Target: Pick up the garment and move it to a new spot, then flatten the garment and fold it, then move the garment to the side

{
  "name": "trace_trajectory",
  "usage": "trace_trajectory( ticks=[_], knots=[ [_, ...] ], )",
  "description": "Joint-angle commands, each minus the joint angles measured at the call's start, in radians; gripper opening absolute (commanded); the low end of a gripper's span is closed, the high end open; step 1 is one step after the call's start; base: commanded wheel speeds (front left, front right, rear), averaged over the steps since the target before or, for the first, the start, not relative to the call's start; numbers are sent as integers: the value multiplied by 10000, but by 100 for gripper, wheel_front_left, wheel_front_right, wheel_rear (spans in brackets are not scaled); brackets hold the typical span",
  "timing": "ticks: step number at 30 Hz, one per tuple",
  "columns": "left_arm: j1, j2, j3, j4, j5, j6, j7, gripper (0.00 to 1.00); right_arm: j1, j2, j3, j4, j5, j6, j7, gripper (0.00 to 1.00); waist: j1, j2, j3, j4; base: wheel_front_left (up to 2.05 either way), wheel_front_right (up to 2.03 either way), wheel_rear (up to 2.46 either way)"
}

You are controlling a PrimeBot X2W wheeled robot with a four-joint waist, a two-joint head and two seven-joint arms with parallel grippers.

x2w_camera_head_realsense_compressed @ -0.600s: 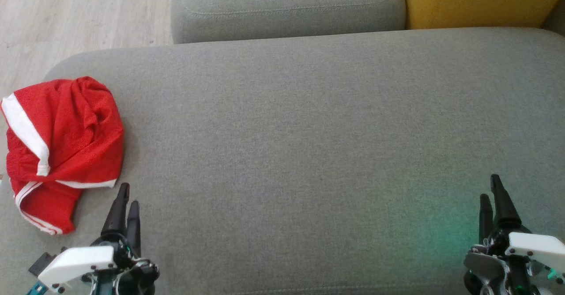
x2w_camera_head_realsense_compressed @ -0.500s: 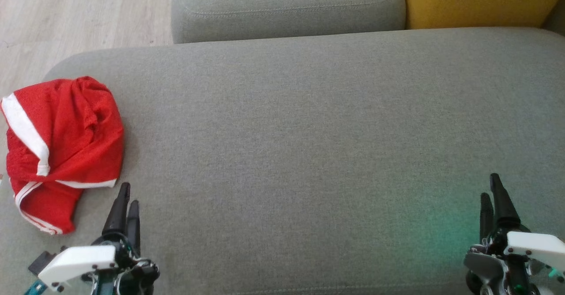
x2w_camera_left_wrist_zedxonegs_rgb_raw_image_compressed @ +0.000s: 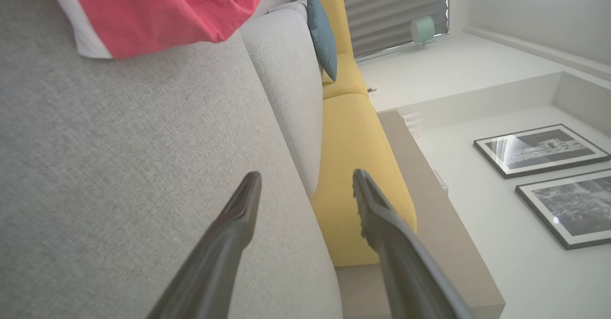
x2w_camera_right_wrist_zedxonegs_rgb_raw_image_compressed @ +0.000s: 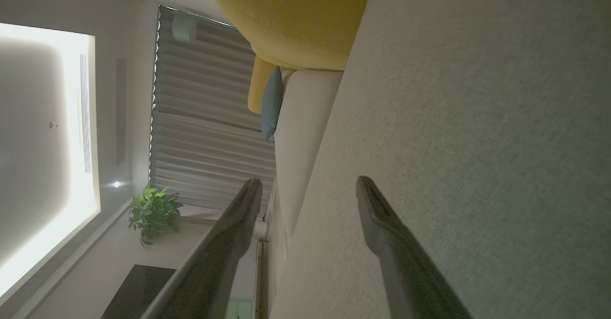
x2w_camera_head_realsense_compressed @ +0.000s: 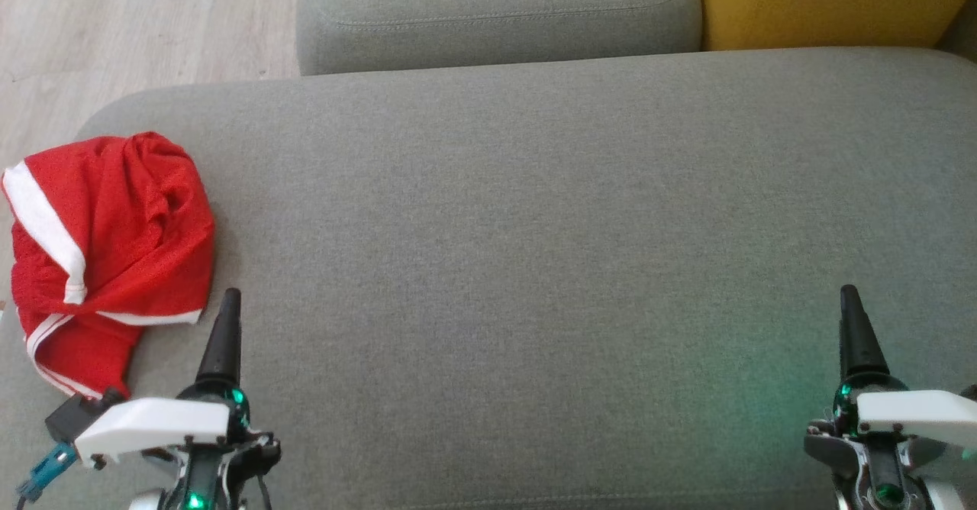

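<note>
Red garment (x2w_camera_head_realsense_compressed: 107,227) bunched at sofa's (x2w_camera_head_realsense_compressed: 534,227) left end. L gripper (x2w_camera_left_wrist_zedxonegs_rgb_raw_image_compressed: 305,183) near it, prob. for pickup; R gripper (x2w_camera_right_wrist_zedxonegs_rgb_raw_image_compressed: 308,185) idle. Both fingers spread, empty.

Left hand (x2w_camera_left_wrist_zedxonegs_rgb_raw_image_compressed: 306,175), right hand (x2w_camera_right_wrist_zedxonegs_rgb_raw_image_compressed: 308,181): fingers (x2w_camera_left_wrist_zedxonegs_rgb_raw_image_compressed: 236,218) apart

Left wrist view: the red garment (x2w_camera_left_wrist_zedxonegs_rgb_raw_image_compressed: 157,8) ran off the top edge — most of it unseen. Head view: the left gripper (x2w_camera_head_realsense_compressed: 230,304) and right gripper (x2w_camera_head_realsense_compressed: 849,300) each had one finger behind the other, gap hidden, bodies cut at the near edge. Far-right yellow cushion (x2w_camera_head_realsense_compressed: 824,2) clipped top & right. Framed prints (x2w_camera_left_wrist_zedxonegs_rgb_raw_image_compressed: 539,149) — too blurred to read.
</note>
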Motion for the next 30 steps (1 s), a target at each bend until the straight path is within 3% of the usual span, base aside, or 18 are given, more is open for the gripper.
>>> trace_trajectory(
  ticks=[1, 30],
  knots=[
    [-560, 128, 9, -409, 486, 5, -109, 100, -406, -274, 78, -473, -461, 14, -159, 100, 0, -1, -7, 1, 0, 0, 0],
    [-803, 206, -561, -1010, 4637, 183, -930, 100, -382, -440, 509, -1433, -4423, 22, -309, 100, 0, -1, -7, -3, 0, 0, 0]
  ],
)
